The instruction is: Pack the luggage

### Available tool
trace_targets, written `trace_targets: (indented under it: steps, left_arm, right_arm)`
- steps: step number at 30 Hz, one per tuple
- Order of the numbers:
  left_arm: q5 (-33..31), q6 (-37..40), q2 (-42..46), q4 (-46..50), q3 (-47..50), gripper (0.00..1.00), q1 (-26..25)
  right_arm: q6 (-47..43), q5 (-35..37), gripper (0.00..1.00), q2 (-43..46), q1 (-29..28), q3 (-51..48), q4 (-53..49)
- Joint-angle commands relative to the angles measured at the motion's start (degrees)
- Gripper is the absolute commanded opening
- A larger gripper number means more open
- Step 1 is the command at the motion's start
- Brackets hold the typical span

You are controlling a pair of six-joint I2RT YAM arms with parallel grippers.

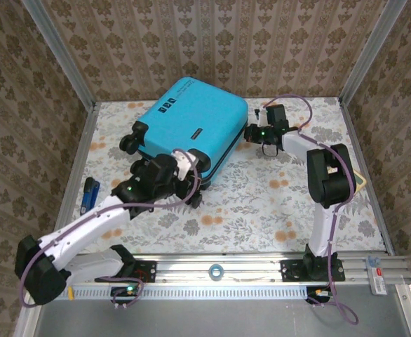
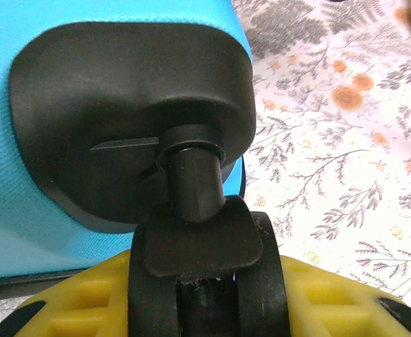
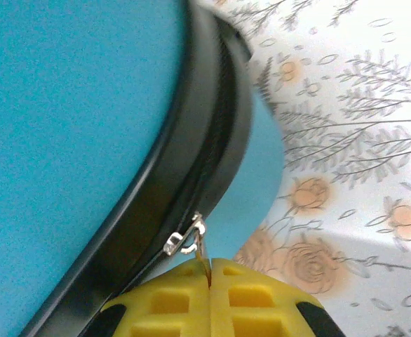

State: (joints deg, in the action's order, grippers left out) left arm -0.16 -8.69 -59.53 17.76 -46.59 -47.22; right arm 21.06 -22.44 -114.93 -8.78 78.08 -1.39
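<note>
Top view: the luggage (image 1: 191,123) lies shut at the far centre of the table (image 1: 261,203); its shell looks rigid, smooth and probably slippery.
Left wrist: the left gripper (image 2: 205,298) clamps a near spinner wheel (image 2: 258,281), a solid handhold.
Right wrist: the right gripper (image 3: 210,291) is pinched together on the zipper pull (image 3: 186,239), which is tiny and could slip.

you get bright, even overhead light in the top view; the luggage (image 1: 191,126) throws only a soft shadow onto the tabletop (image 1: 261,203) along its near edge. from the left wrist, the luggage's black wheel housing (image 2: 121,119) shows a dull sheen and shades the shell beneath it. from the right wrist, the luggage shell looks soft, and the floral print (image 3: 311,260) right of it is blurred.
</note>
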Motion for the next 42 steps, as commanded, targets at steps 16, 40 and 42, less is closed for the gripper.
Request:
trace_targets:
  steps: [16, 40, 42]
  left_arm:
    - [7.1, -4.48, 8.47, -16.52, 9.0, 0.59, 10.68]
    - [17.71, -12.59, -5.15, -29.7, 7.17, 0.64, 34.85]
    - [21.06, -13.42, -8.49, -31.86, 5.83, 0.63, 37.27]
  right_arm:
    - [0.99, 1.87, 0.0, 6.1, 1.7, -12.48, 4.39]
    - [8.7, 19.1, 0.0, 25.35, -12.44, -37.83, 12.04]
    - [9.18, 22.46, 0.0, 27.86, -14.62, -39.9, 12.12]
